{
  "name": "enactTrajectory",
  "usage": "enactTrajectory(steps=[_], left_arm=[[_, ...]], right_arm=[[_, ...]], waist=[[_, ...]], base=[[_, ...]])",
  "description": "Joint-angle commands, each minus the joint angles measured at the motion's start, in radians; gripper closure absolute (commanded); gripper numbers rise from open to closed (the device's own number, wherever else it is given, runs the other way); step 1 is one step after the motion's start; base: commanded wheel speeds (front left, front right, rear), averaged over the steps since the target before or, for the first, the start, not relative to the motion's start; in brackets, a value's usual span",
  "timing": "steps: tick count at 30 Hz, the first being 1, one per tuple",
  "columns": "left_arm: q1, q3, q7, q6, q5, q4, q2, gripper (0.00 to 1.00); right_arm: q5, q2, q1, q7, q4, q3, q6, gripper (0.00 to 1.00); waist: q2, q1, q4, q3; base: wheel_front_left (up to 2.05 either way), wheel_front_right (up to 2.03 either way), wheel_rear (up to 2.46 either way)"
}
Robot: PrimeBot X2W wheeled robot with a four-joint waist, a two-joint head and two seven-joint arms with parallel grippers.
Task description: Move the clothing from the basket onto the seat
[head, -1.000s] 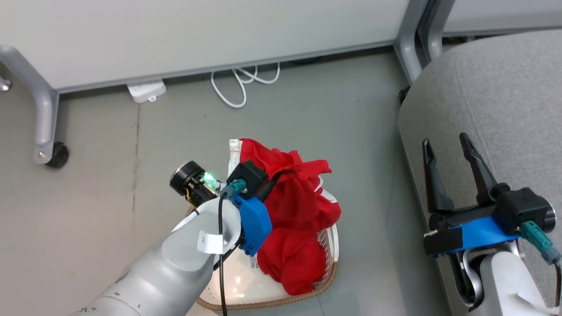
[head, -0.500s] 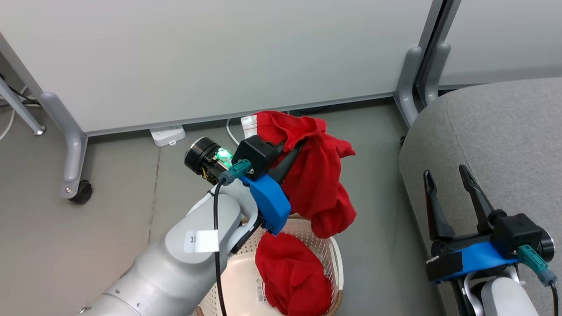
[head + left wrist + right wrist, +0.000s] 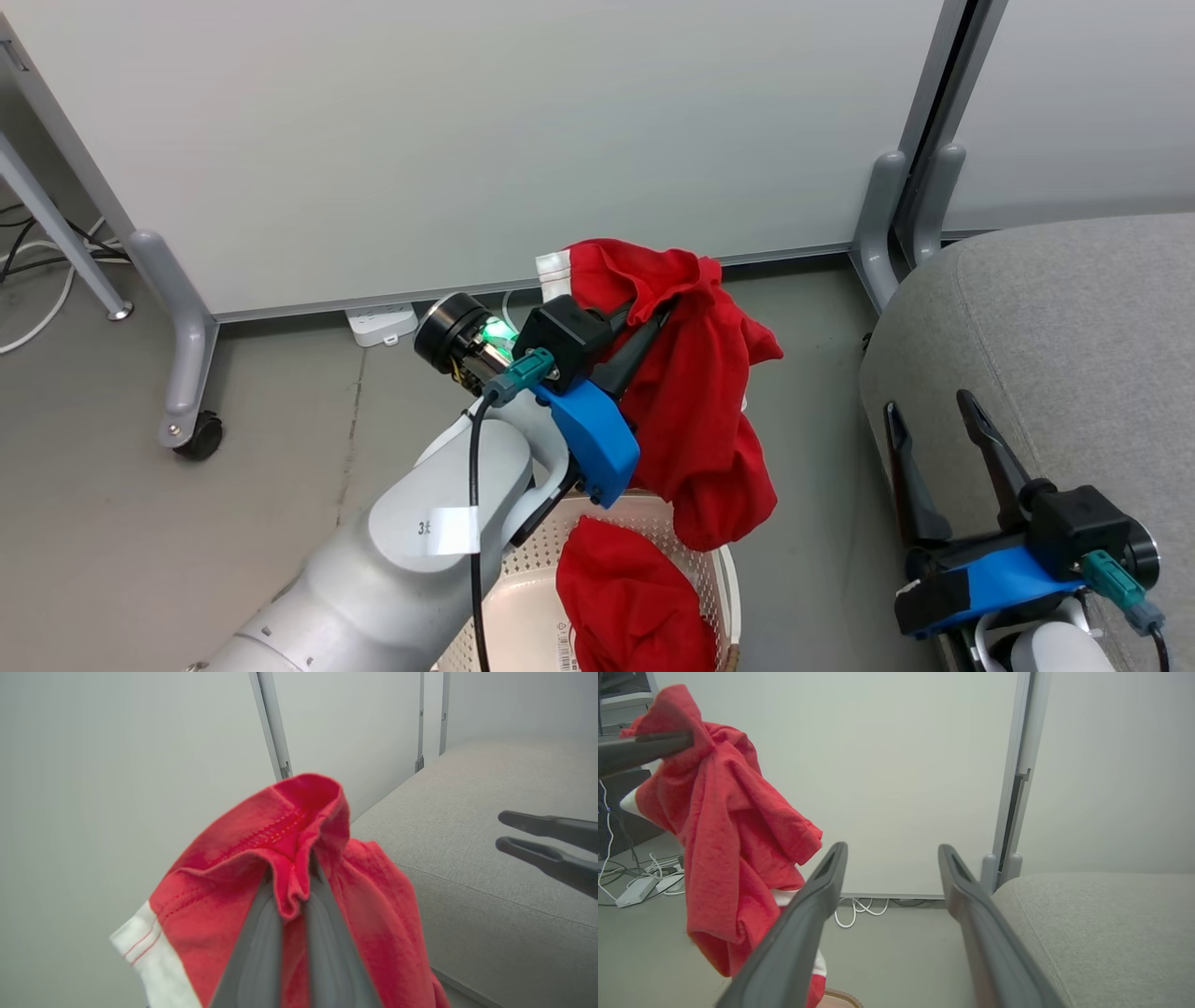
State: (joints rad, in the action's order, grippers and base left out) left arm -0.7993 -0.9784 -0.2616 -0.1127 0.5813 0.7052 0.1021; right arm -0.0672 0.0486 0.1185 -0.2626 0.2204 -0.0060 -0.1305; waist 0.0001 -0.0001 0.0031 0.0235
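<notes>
My left gripper is shut on a bunched fold of a red garment, which hangs in the air above the basket. The left wrist view shows the fold pinched between my fingers, with a white band at its lower edge. A second red garment lies inside the cream perforated basket at the bottom of the head view. The grey seat is to the right. My right gripper stands open and empty at the seat's front edge, and its wrist view faces the hanging garment.
White partition panels stand behind on grey legs, one with a caster wheel. A white power strip and looped white cables lie on the grey floor by the wall. Open floor separates basket and seat.
My left gripper has lifted the red garment up out of the basket, so it now hangs free above it. The head camera has tilted upward. My right gripper stays open.
</notes>
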Motion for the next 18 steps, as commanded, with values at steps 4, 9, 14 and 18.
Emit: enactTrajectory(steps=[4,9,14,18], left_arm=[[0.008,0.011,-0.005,-0.005,-0.015,-0.002,-0.001,1.0],[-0.002,0.012,-0.005,-0.008,-0.026,0.003,-0.006,1.0],[-0.013,0.014,-0.005,-0.009,-0.032,0.009,-0.013,1.0],[-0.025,0.014,-0.005,-0.011,-0.036,0.009,-0.016,1.0]], right_arm=[[-0.007,0.003,-0.006,-0.004,-0.003,0.021,0.0,0.0],[-0.002,0.003,0.013,-0.004,0.004,0.059,0.0,0.0],[0.008,0.003,0.053,-0.004,0.021,0.148,0.0,0.0],[0.006,0.01,0.1,-0.004,0.047,0.213,0.0,0.0]], waist=[[-0.0001,0.0001,0.005,0.006],[-0.0001,0.0001,0.01,0.014],[-0.0001,0.0001,0.014,0.025],[-0.0001,0.0001,0.021,0.039]], base=[[0.0,0.0,0.0],[0.0,0.0,0.0],[0.0,0.0,0.0],[0.0,0.0,0.0]])
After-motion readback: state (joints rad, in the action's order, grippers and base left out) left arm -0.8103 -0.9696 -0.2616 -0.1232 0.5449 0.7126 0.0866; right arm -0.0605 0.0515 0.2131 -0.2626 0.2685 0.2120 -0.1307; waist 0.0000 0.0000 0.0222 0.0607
